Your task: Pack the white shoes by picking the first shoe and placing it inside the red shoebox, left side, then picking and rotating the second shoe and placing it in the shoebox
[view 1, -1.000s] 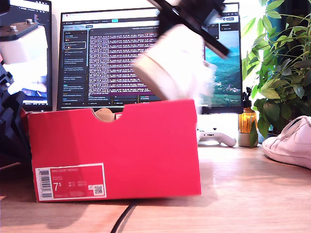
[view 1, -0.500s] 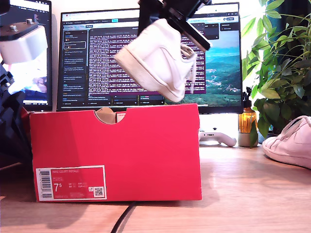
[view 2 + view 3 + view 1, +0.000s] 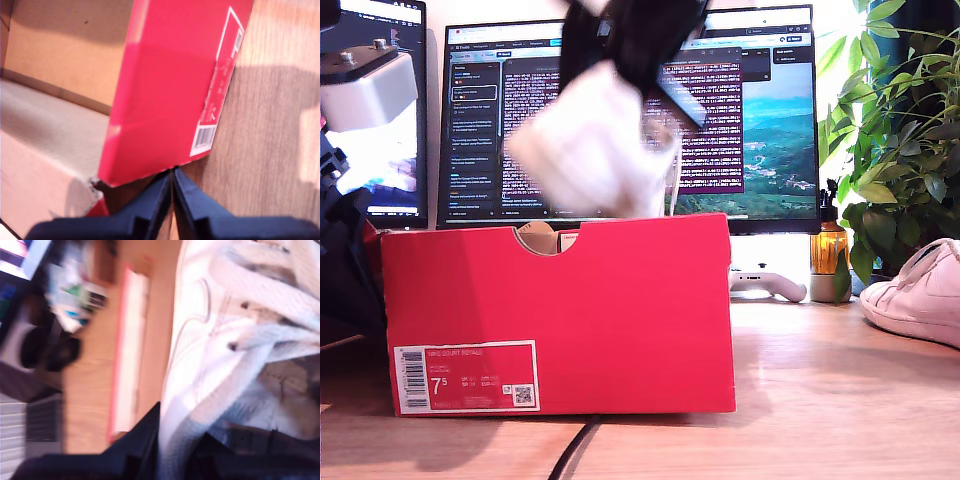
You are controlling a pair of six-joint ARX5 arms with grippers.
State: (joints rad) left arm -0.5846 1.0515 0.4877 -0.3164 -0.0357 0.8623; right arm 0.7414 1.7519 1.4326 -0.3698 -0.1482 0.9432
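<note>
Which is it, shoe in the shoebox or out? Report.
Out. The white shoe hangs above the red shoebox rim, gripped by my second gripper.

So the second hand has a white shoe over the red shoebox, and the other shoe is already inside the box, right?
Not quite. The other white shoe sits on the table at the exterior view's right, not in the red shoebox. My second hand does hold a white shoe above it.

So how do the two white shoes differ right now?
The carried shoe hangs above the red shoebox, held by my second gripper and motion-blurred; the other shoe rests on the desk at the exterior view's right, sharp and partly cropped. Both are white.
</note>
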